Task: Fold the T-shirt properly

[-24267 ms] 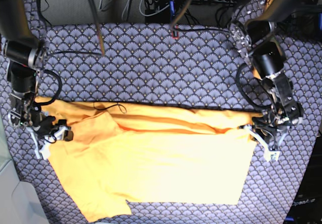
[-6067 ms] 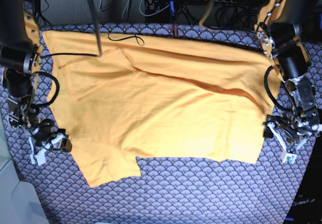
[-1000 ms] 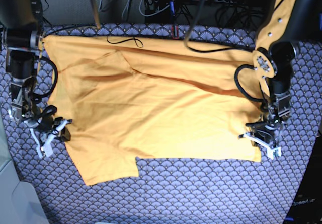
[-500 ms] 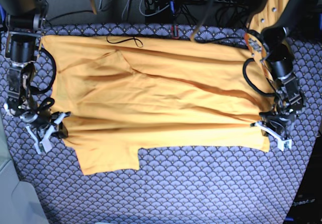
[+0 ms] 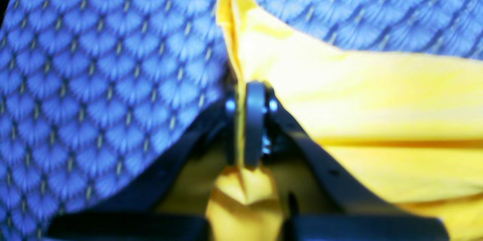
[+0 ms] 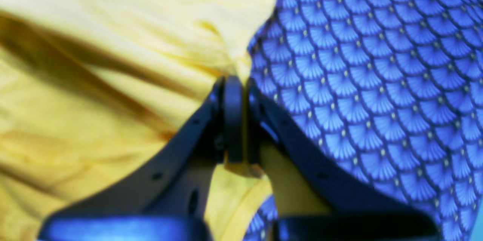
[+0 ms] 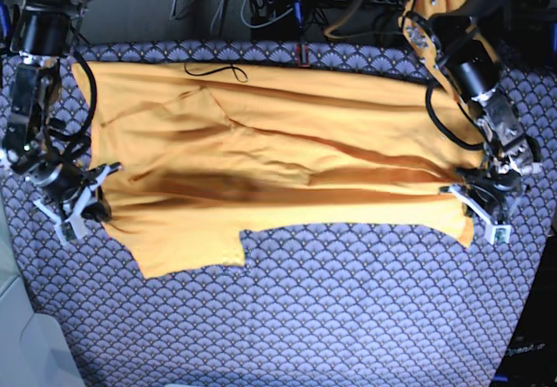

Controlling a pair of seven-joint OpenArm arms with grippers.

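Left pincer (image 7: 487, 203): clamped on hem corner of plain orange-yellow cotton T-shirt (image 7: 278, 178).
Right pincer (image 7: 77, 203): pinching opposite edge.
Change: near edge lifted off blue-grey scallop-patterned worktop (image 7: 348, 317), drawn rearward since half a second ago.
Meaning: lengthwise fold starting.

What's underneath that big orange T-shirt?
The orange-yellow cotton T-shirt lies on a blue-grey scallop-patterned cloth, visible around it. Anything beneath the shirt's middle is covered.

The table is covered with a blue-grey scallop-patterned cloth (image 7: 348, 317). On it the plain orange-yellow cotton T-shirt (image 7: 278, 170) lies spread, and a thin black line shows near the shirt's far edge.
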